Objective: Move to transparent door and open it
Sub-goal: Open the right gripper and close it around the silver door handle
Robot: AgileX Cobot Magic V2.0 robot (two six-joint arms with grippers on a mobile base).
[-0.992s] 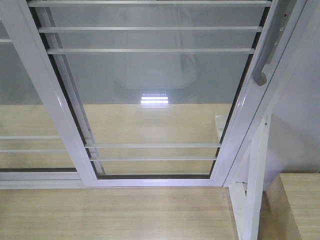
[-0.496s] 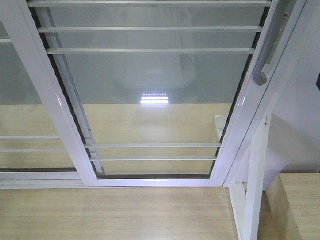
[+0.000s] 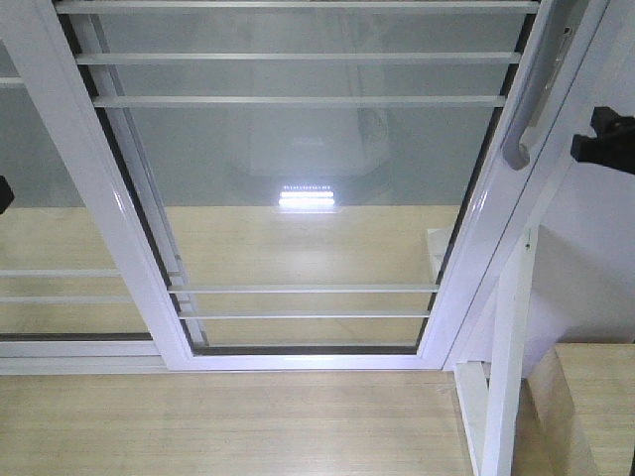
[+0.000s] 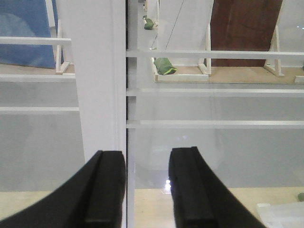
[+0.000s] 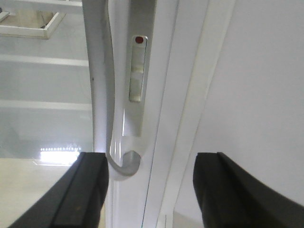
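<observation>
Right wrist-mounted view: my right pincer point(image 5: 151, 164) stands wide open and empty, the curved handle point(image 5: 100, 90) just ahead between its fingers. The transparent door point(image 3: 308, 169) fills the front. I judge it heavy, rigid and fragile (smooth metal, likely slippery), so I should hold the handle only. My left pincer point(image 4: 147, 161) is also open.

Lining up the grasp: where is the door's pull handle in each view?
Front view: pull handle upper right, on the door stile.
Left wrist: not in view.
Right wrist: centre-left, hooked end seen between the fingers of the right pincer.
Shared landmark: white horizontal bars.
</observation>
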